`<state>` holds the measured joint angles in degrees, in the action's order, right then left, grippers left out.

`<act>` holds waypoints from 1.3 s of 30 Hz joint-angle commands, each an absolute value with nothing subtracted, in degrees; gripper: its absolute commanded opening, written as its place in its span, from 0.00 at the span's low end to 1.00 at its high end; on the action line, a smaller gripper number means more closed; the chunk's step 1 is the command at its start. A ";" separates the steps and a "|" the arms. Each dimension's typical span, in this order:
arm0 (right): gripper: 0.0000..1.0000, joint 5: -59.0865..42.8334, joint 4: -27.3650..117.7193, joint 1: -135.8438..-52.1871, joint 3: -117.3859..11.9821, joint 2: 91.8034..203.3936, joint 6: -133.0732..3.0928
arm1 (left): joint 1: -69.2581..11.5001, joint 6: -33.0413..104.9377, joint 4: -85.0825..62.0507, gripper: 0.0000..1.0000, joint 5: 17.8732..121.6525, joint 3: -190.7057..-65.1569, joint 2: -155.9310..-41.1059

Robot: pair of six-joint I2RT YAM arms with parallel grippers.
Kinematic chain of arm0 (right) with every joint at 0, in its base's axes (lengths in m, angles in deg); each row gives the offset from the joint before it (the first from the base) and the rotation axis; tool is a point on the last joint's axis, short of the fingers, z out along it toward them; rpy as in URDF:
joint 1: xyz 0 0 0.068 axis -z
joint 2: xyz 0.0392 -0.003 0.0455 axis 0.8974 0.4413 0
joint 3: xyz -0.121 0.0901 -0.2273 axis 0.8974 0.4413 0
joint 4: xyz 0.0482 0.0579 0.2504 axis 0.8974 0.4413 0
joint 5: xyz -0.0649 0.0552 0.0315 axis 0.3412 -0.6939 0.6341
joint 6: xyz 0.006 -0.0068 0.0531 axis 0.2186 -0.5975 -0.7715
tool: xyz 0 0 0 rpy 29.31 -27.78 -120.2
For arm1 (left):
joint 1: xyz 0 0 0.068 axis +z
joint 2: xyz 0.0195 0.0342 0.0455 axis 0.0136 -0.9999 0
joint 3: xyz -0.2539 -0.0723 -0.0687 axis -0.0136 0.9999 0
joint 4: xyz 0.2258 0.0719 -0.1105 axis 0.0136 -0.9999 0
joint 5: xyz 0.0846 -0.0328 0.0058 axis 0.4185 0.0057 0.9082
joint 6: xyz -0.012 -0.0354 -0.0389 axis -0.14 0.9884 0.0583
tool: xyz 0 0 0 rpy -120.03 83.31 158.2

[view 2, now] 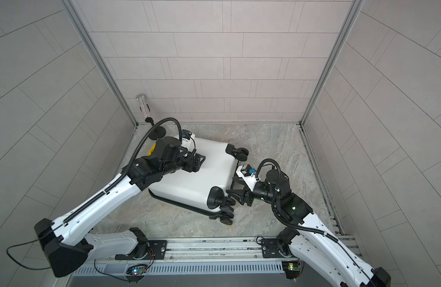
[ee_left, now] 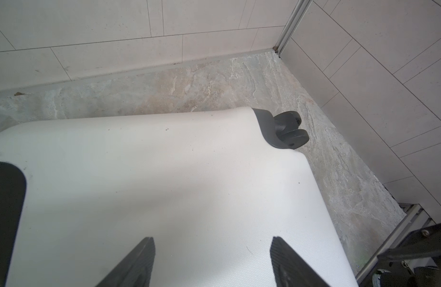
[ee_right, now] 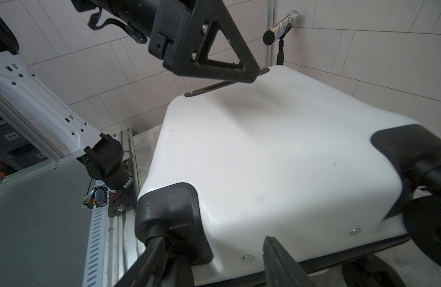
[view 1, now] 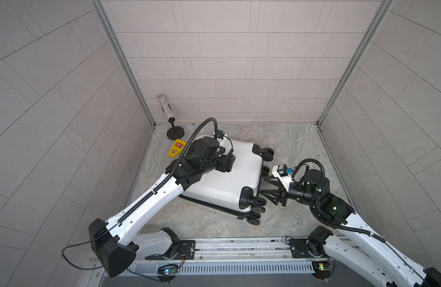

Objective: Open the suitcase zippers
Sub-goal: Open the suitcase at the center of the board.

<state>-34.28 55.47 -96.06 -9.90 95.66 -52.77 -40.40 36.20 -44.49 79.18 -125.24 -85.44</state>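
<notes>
- While it lay flat on its broad side, the one suitcase (view 1: 222, 181) rested on the floor (view 1: 296, 144) between the two arms. Its wheel end faced the right arm and its other end pointed at the back left corner.
- Four black wheel sets (view 1: 267, 152) showed in both top views, all at that one end.
- The zippers (view 1: 207, 205) appeared only as a thin black band under the white shell's near edge; the pulls could not be made out.
- There were two grippers. The left gripper (ee_left: 213, 239) hung over the white top shell, released, its jaws spread wide.
- The right gripper (view 1: 263, 185) sat at the wheel end, low and level, its jaws parted and released. In the right wrist view one finger (ee_right: 152, 261) lay beside a black corner wheel mount.
- One black stand (view 1: 175, 133) carrying a glittery cylinder stood in the back left corner.
- One yellow tag (view 1: 175, 148) with an orange label lay just beside the stand's base, close to the case.
- The floor was a grey, marble-patterned slab.
- Three walls (view 1: 227, 62) of pale rectangular tiles closed the bay, joined by two metal corner posts (view 1: 126, 64).
- One metal rail (view 1: 239, 246) ran along the front, carrying both arm bases.
</notes>
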 commanded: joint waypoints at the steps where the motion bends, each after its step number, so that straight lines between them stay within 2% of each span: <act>1: 0.67 -35.61 58.57 -97.83 -8.35 91.00 -55.37 | -40.16 37.31 -43.30 0.78 77.94 -124.32 -85.62; 8: 0.70 -25.56 65.46 -104.27 -7.15 87.51 -54.87 | -40.09 37.56 -42.73 0.78 77.41 -123.83 -86.01; 20: 0.72 -23.81 63.35 -112.43 -8.54 97.44 -47.51 | -40.14 37.89 -41.61 0.78 77.12 -123.23 -86.63; 28: 0.67 -21.52 61.79 -113.65 -7.79 98.96 -45.23 | -40.15 37.98 -41.35 0.78 76.30 -123.42 -87.42; 32: 0.47 -21.06 58.50 -113.65 -6.60 98.56 -46.41 | -40.16 37.47 -41.59 0.77 76.80 -123.75 -87.18; 39: 0.30 -16.63 56.42 -113.65 -8.30 94.95 -49.68 | -40.16 36.80 -43.19 0.77 78.41 -125.40 -86.54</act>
